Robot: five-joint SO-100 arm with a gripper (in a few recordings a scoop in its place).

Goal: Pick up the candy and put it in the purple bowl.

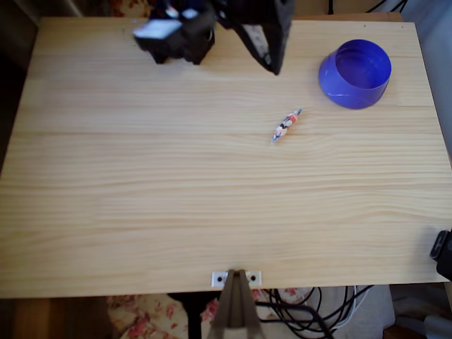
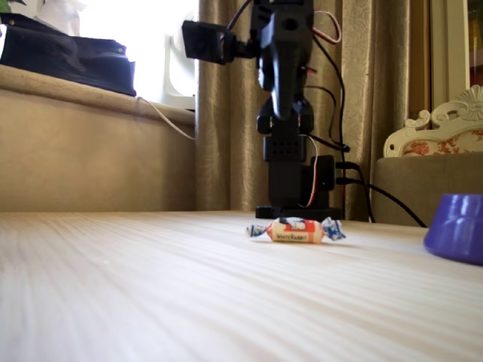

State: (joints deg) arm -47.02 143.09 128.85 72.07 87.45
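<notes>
Overhead view, left to right. My arm [image 1: 212, 28] sits folded at the surface's far edge, left of centre, dark and blurred. My end effector [image 1: 272, 60] points down toward the surface [image 1: 141, 212] near that far edge; its jaws are together.

The candy [image 1: 287, 125] lies flat on the surface, right of centre and in the far half, tilted diagonally, twisted ends showing. It is apart from my end effector, with bare wood all round it. In the fixed view the candy [image 2: 295, 229] lies side-on in front of my arm's base [image 2: 290, 173].

The purple bowl [image 1: 355, 73] stands upright near the far right corner, well apart from the candy, with bare wood between them. In the fixed view its wall [image 2: 456, 237] shows at the right edge.

Off the surface: cables [image 1: 311, 311] and a flowered cloth [image 1: 141, 318] below the near edge; curtains [image 2: 377, 98] behind the arm.
</notes>
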